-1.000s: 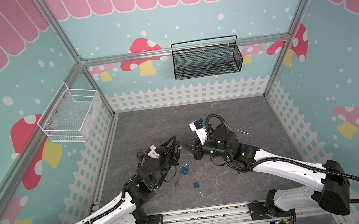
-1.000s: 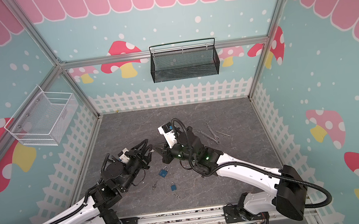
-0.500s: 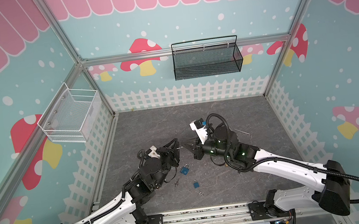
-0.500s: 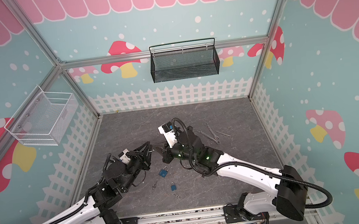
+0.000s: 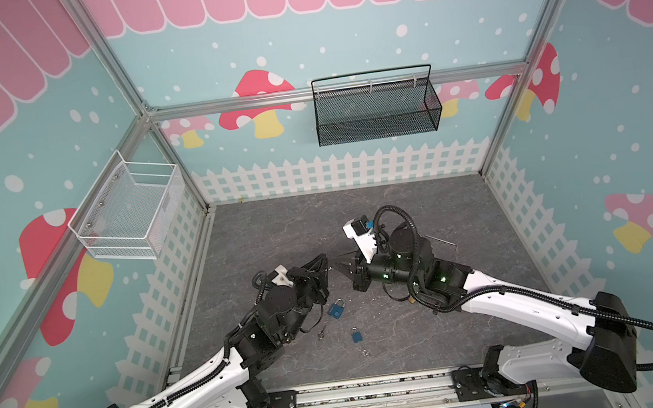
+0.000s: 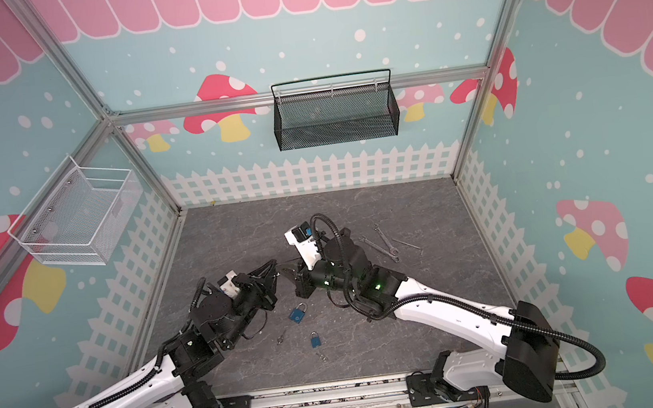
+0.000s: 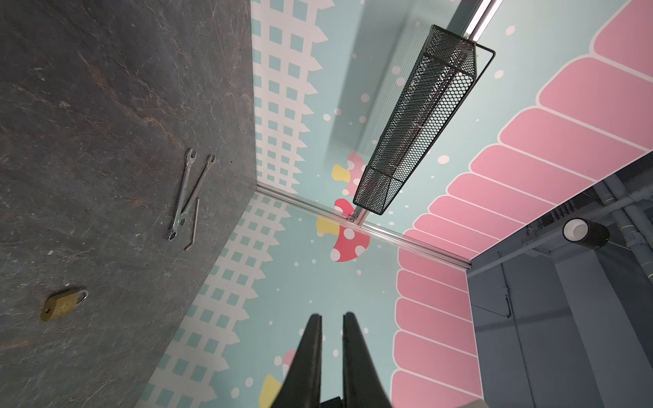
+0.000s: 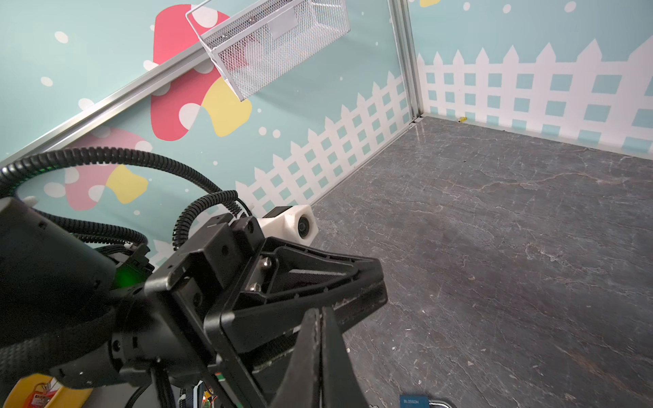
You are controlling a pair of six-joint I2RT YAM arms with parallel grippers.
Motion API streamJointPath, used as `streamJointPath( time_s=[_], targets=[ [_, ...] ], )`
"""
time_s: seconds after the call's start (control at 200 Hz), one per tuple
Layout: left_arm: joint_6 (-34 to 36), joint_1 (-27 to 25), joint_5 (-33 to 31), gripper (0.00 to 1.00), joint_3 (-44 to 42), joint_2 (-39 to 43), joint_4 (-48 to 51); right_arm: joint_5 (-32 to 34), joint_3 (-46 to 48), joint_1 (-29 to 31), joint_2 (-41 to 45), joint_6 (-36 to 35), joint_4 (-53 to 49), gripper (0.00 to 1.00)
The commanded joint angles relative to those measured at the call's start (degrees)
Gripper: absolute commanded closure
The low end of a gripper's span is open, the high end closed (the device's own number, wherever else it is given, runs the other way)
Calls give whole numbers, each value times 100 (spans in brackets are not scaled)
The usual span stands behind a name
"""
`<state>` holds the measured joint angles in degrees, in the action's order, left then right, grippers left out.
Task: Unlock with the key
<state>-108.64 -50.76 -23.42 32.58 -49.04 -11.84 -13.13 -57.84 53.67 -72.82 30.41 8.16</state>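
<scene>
Two blue padlocks lie on the grey floor, one (image 5: 337,309) (image 6: 298,313) under the grippers and a smaller one (image 5: 356,334) (image 6: 314,339) nearer the front. One small key (image 5: 322,332) (image 6: 280,337) rests left of them, another (image 5: 366,351) nearer the front. A brass padlock (image 7: 63,304) shows in the left wrist view. My left gripper (image 5: 325,260) (image 7: 332,316) hangs above the floor, jaws a narrow slit apart, the end of a small key between them. My right gripper (image 5: 335,264) (image 8: 321,311) is shut, tip almost meeting the left fingers; the key glints at its tip.
Two wrenches (image 6: 383,242) (image 7: 183,197) and a thin hex key (image 5: 442,240) lie at the right rear of the floor. A black mesh basket (image 5: 376,107) hangs on the back wall, a white wire basket (image 5: 129,213) on the left wall.
The left gripper's jaws have drawn together from a wide spread to a narrow slit. The right arm has stayed where it was, jaws shut throughout.
</scene>
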Motion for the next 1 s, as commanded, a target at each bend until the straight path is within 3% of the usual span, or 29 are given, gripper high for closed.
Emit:
streamJointPath(
  time_s=[0.0, 0.225, 0.58, 0.66, 0.835, 0.996],
  targets=[
    [36, -21, -59, 92, 157, 42, 66, -50, -122, 21, 98, -148, 2, 100],
    [44, -21, -67, 100, 162, 70, 127, -89, -170, 20, 119, -264, -8, 100],
    [387, -9, -119, 100, 255, 78, 130, -68, -234, 20, 211, -369, -170, 100],
    [752, 45, -112, 100, 372, 57, 156, -6, -214, 20, 327, -357, -277, 92],
    [1815, 280, 267, 100, 707, -82, 194, -77, -113, -84, 695, -122, -502, 63],
    [2979, 541, 1057, 100, 965, -330, -65, -1575, 7, -815, 852, 823, -368, 56]
  ],
)
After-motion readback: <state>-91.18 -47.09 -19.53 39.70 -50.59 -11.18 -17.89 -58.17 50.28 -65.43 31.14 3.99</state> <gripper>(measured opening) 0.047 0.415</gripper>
